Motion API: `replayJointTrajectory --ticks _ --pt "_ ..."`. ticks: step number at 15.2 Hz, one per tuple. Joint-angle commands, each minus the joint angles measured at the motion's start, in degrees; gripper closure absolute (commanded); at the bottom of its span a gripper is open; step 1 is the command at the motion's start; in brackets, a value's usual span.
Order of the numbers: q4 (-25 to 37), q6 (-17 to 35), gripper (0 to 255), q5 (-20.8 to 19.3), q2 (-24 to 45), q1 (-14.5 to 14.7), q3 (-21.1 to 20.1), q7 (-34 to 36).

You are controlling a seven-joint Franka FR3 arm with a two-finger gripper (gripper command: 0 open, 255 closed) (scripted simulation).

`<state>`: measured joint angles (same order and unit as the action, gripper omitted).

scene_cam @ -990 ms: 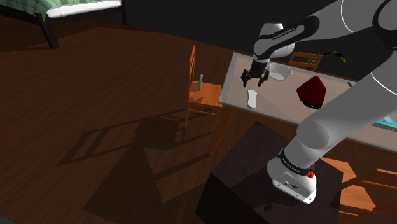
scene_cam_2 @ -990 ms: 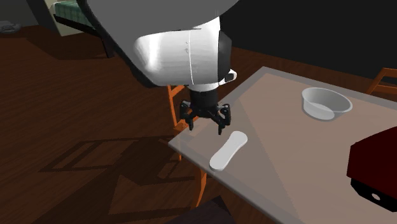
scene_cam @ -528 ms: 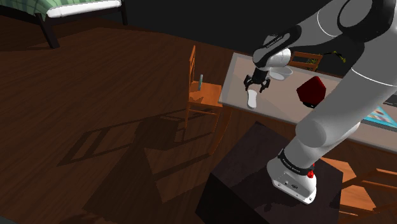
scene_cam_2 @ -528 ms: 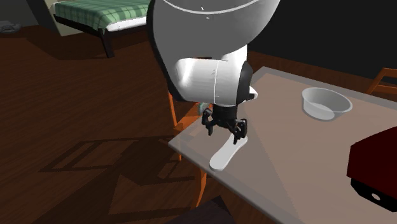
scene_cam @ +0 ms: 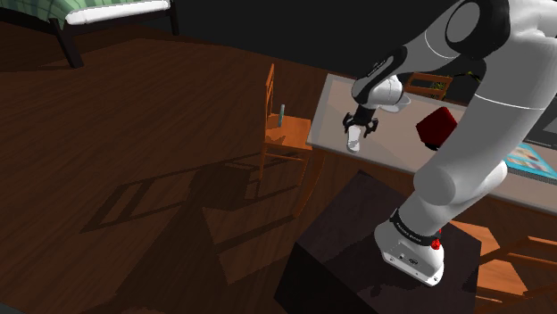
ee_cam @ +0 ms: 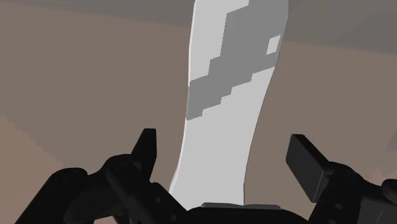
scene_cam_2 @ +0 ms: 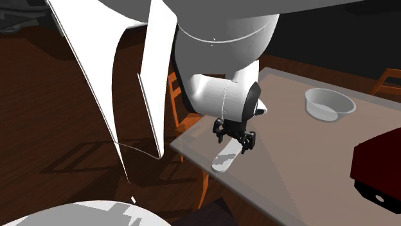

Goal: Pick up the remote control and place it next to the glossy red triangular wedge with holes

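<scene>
The all-black two-finger gripper [scene_cam_2: 234, 144] has dropped over the long, flat white-and-grey remote control [ee_cam: 229, 95] near the grey-brown table's [scene_cam_2: 289, 154] edge, jaws wide astride its narrow width, long axis running between them.

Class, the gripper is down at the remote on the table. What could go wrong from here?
1. The open gripper straddles the remote near one end, so once lifted the long body may tip or twist in the grip.
2. The remote lies close to the table edge; a nudge while closing could slide it off.
</scene>
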<state>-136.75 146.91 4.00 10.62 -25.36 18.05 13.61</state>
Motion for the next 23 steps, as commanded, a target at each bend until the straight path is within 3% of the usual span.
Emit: replayJointTrajectory --ticks 1,10,11,20,23 --pt "-0.2 1.6 0 0.9 1.4 -0.2 -0.3 -0.5" --pt "-0.2 2.7 0 1.6 2.6 -0.4 -0.6 -1.1" --pt "-0.2 2.7 255 1.6 2.6 -0.4 -0.6 -1.1" --pt "-0.2 2.7 255 1.6 2.6 -0.4 -0.6 -1.1" --pt "-0.1 0.5 255 0.3 0.4 0.0 -0.1 -0.1"
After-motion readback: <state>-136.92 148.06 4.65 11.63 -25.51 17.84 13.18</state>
